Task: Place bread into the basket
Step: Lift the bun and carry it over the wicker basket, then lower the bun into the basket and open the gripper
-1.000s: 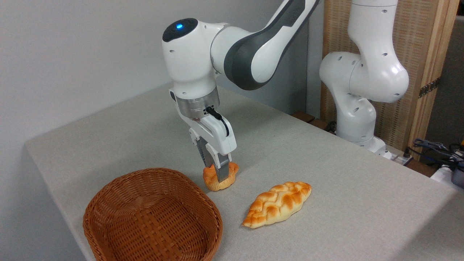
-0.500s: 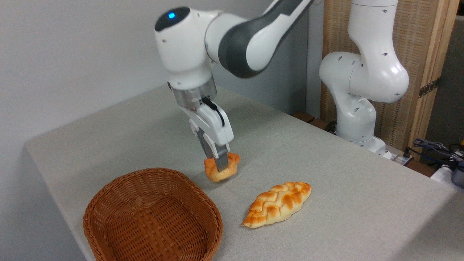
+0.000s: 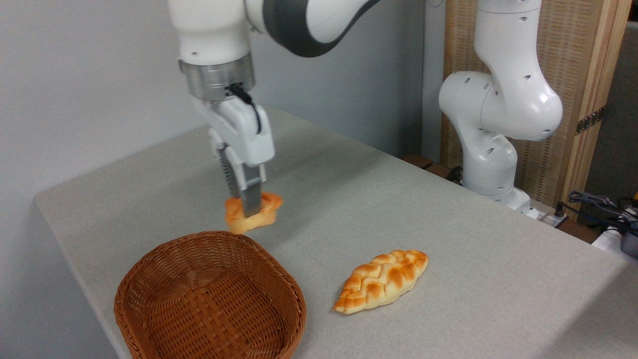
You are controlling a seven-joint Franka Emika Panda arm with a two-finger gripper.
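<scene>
My gripper (image 3: 247, 208) is shut on the bread (image 3: 264, 212), a small round bun with an orange-golden top. The bun hangs tilted in the air, just above the far rim of the basket (image 3: 149, 269). That basket is a brown woven wicker bowl with nothing in it, standing at the table's front left. The near finger (image 3: 250, 197) covers the middle of the bun.
A longer braided golden loaf (image 3: 382, 280) lies on the grey table (image 3: 448, 239), to the right of the basket. The arm's white base (image 3: 491, 144) stands at the back right. Cables (image 3: 598, 204) lie off the table's right edge.
The gripper has lifted the bun off the table and carried it up and to the left, towards the basket. The loaf and the basket have not moved.
</scene>
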